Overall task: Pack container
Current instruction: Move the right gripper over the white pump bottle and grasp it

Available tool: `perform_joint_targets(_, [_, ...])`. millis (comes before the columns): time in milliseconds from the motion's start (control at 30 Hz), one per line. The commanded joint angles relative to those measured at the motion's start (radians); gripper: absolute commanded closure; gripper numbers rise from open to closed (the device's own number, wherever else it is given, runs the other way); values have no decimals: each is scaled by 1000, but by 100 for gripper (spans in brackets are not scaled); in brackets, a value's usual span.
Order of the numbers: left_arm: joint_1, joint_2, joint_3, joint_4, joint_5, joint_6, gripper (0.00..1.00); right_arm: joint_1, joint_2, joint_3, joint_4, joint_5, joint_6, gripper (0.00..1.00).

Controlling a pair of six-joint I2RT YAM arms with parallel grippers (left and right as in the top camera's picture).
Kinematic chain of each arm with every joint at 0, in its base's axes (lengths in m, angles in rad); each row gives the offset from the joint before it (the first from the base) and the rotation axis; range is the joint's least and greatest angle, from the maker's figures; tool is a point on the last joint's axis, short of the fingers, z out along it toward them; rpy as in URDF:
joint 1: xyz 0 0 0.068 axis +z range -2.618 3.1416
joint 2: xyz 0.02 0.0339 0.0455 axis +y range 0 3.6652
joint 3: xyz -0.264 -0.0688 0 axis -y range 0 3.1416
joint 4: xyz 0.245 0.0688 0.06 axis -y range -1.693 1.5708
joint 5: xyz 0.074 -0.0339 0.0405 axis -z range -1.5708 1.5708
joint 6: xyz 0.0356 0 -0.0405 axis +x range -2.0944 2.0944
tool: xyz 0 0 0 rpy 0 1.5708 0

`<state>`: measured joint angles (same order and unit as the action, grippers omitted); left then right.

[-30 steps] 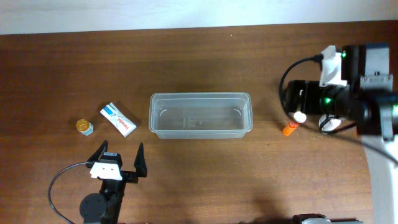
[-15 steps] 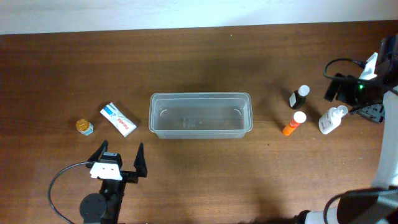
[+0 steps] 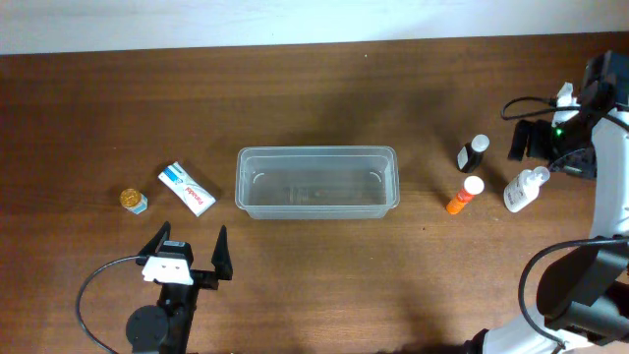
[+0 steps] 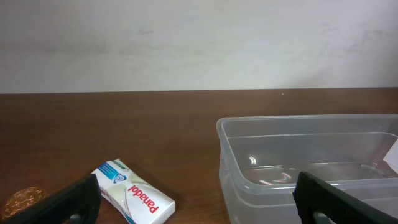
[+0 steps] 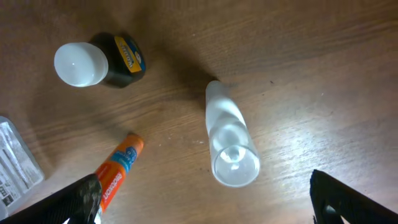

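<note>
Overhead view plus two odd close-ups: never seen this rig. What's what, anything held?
Two robot arms at a wooden table. The overhead view looks straight down; the others come from wrist cameras, so the dark shapes at their bottom corners are that arm's own fingers. The left gripper sits near a Panadol box and a gold-lidded jar. The right gripper hangs over a dark bottle, an orange tube and a clear bottle. The clear container in the middle is empty. Both grippers are open, holding nothing.

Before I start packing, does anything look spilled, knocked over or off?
Nothing stands out. The container sits square and empty, the Panadol box lies intact at a slant to its left, and no spill shows anywhere.
</note>
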<state>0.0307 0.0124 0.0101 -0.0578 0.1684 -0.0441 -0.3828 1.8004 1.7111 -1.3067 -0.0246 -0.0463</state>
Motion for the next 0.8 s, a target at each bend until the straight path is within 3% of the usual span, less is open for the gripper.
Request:
perform_joint_targets(0, [6,-7,-1,-8,0,19,1,-6,16,15,26,14,-52,2])
perform_joint_targets(500, [6,-7,-1,-8,0,19,1,-6,174,-13,39,18,-119,1])
perform_joint_targets(767, [6,-7,-1,-8,0,19,1,-10,194,-29,-9,26,-119,18])
